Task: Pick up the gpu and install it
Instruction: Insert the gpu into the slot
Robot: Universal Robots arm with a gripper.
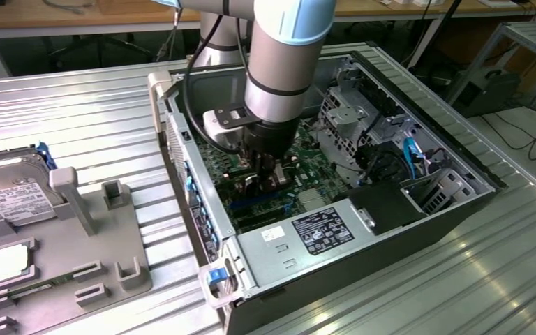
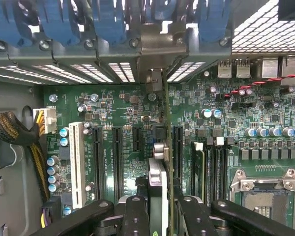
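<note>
Grey-and-blue robot arm reaches down into the open black desktop computer case (image 1: 454, 202) lying on its side on the ribbed metal table (image 1: 82, 118). Black two-finger gripper (image 1: 266, 183) is low over the green motherboard (image 1: 310, 164), inside the case walls.

Wrist view: the gripper (image 2: 160, 206) pinches the gpu (image 2: 160, 184), a thin flat card seen edge-on, green board edge with silver parts, held upright between the black fingers (image 2: 136, 216). Card edge lines up with a long black expansion slot (image 2: 177, 152) on the motherboard (image 2: 113, 113); cannot tell if it touches the slot. Its far end points at the slotted rear bracket openings (image 2: 123, 71) under the blue clips (image 2: 108, 22).

Room is tight: parallel black slots and a white slot (image 2: 77, 164) just beside on one side, memory slots (image 2: 211, 167) and silver processor socket (image 2: 265, 194) on the other. Braided black-yellow cable bundle (image 2: 14, 130) sits near the case edge, apart from the card.

Exterior view's left: grey parts tray (image 1: 63, 272) with silver hard drive, white label (image 1: 12, 192), and small square silver chip (image 1: 9, 262), well apart from the case.
</note>
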